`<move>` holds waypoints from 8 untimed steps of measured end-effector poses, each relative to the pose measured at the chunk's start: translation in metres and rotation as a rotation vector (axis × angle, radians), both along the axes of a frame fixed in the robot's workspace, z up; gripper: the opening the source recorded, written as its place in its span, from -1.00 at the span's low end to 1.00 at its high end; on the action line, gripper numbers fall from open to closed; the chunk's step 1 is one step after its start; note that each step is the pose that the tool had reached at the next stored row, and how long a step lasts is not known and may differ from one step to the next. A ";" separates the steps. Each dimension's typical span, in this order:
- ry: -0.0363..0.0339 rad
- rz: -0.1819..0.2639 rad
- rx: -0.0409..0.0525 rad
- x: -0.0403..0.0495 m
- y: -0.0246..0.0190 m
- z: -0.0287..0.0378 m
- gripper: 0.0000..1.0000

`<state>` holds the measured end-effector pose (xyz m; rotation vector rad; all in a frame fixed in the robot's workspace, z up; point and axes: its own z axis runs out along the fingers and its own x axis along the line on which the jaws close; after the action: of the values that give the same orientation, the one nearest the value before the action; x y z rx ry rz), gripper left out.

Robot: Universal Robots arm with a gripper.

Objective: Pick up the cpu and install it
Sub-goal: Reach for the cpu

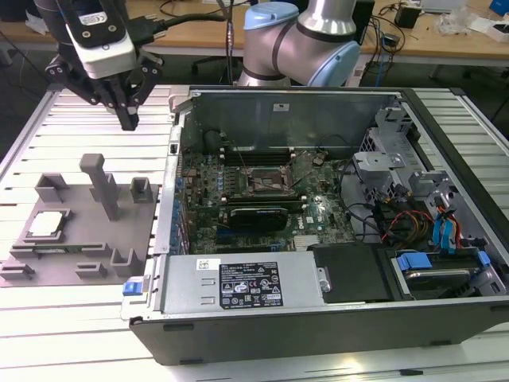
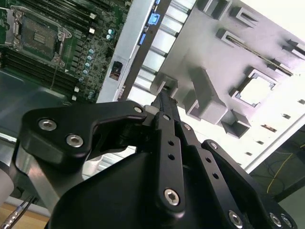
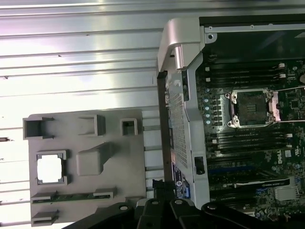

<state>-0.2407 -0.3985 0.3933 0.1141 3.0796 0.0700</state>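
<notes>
We see the claw (image 1: 128, 121) pinched closed and empty above the worktop (image 1: 79, 326), with the cpu (image 1: 46, 224) at its seven o'clock, nested in a grey fixture (image 1: 83, 239) recess, likely to hold it square for pickup.

The cpu (image 1: 46, 225) lies in the fixture (image 1: 79, 240), on the exterior view's left of the case (image 1: 318, 330)
</notes>
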 end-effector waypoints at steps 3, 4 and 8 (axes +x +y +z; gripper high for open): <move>-0.0018 0.000 0.0000 -0.0048 0.0000 0.0000 -0.79; -0.0024 0.000 0.0001 -0.0066 0.0000 0.0000 -0.79; -0.0039 0.000 0.0001 -0.0113 0.0000 0.0000 -0.79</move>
<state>-0.2520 -0.3984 0.3933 0.1140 3.0757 0.0703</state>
